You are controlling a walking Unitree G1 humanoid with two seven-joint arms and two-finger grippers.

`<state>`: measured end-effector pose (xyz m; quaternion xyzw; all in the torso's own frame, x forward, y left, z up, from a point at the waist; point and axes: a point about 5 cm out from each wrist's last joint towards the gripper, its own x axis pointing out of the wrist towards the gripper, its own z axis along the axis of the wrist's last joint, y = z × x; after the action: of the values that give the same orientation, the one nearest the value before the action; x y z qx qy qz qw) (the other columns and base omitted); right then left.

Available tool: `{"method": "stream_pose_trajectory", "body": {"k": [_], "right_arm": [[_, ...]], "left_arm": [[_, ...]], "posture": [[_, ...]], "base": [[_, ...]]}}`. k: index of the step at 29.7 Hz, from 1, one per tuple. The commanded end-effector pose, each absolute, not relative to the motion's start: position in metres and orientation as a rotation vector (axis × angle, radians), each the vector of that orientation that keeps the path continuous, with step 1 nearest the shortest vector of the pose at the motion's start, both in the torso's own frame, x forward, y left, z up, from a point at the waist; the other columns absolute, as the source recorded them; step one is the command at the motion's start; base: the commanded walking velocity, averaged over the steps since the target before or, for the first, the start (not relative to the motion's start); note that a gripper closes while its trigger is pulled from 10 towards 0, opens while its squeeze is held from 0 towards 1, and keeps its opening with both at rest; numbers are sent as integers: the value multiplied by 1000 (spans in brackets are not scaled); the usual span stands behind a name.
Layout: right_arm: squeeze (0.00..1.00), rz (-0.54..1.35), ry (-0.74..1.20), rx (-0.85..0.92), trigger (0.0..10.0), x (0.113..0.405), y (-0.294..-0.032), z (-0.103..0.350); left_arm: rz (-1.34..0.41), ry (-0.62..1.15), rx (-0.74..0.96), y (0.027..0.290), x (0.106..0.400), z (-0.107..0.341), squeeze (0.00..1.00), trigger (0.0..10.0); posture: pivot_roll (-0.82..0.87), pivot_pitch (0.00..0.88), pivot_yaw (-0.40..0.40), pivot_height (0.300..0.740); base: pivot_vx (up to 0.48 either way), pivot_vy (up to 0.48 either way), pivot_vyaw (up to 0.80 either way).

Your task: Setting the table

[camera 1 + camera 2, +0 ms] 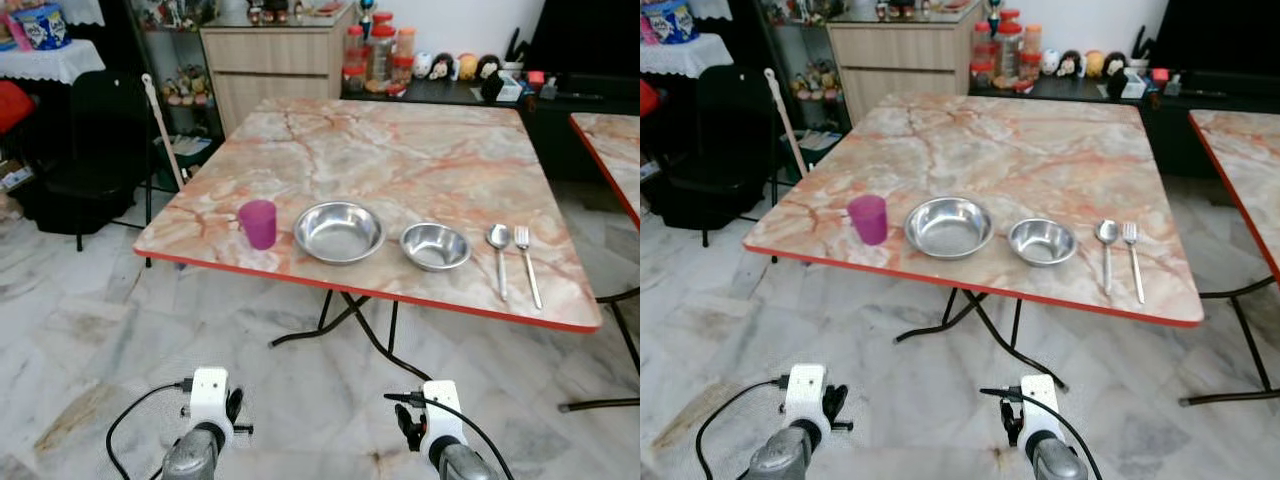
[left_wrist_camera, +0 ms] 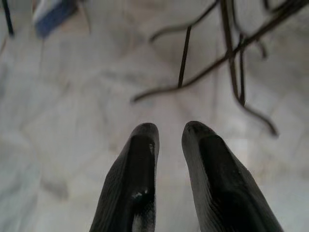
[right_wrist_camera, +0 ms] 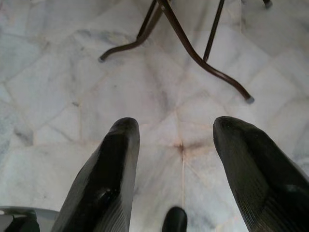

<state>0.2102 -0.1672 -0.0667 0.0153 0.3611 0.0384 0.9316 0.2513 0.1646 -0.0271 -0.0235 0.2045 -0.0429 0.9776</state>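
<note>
Nearest the camera, both arms hang low over the marble floor (image 1: pixel 90 350). The left pincer (image 2: pixel 169 133) has its fingers nearly together with a narrow gap, holding nothing. The right pincer (image 3: pixel 176 130) is spread wide and empty.

Beyond them stands the table (image 1: pixel 400 150), marble-patterned with a red edge, on dark folding legs. Along its near edge, in a row from left to right: a purple cup (image 1: pixel 258 223), upright; a large steel bowl (image 1: pixel 339 231); a smaller steel bowl (image 1: pixel 435 245); a spoon (image 1: pixel 499 257); and a fork (image 1: pixel 526 262). Spoon and fork lie side by side, long axes running near to far, heads toward the far side, handles toward the near edge.
</note>
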Motion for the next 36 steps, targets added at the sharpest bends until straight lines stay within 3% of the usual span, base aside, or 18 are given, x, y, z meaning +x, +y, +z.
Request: {"method": "stream_pose_trajectory", "body": {"k": [1,7,13,14,16,17,26,36], "right_arm": [[0,66,750,29,10000,207,-170,-68],[0,56,756,30,10000,206,-171,-69],[0,44,757,33,10000,206,-172,-69],[0,41,758,35,10000,206,-172,-69],[0,39,759,36,10000,206,-172,-69],[0,37,762,37,10000,205,-172,-70],[0,24,774,65,10000,206,-169,-70],[0,17,755,75,10000,208,-170,-68]], "left_arm": [[-86,294,-73,164,268,-8,1000,10000],[-100,71,-102,164,291,30,1000,10000],[-148,-37,-75,160,293,51,1000,10000],[-163,-49,-77,158,292,54,416,10000],[-173,-53,-77,157,292,56,416,10000],[-197,-59,-74,154,290,58,0,10000],[-273,-9,-125,131,293,55,0,10000],[-268,-35,-141,130,306,68,0,10000]], "posture": [[12,0,21,740],[12,0,26,740],[14,0,31,740],[14,0,31,740],[19,0,30,740],[19,0,30,740],[9,0,40,740],[-1,0,40,740]], "base": [[0,0,0],[0,0,0],[0,0,0],[0,0,0],[0,0,0],[0,0,0],[0,0,-60],[212,0,-195]]}}
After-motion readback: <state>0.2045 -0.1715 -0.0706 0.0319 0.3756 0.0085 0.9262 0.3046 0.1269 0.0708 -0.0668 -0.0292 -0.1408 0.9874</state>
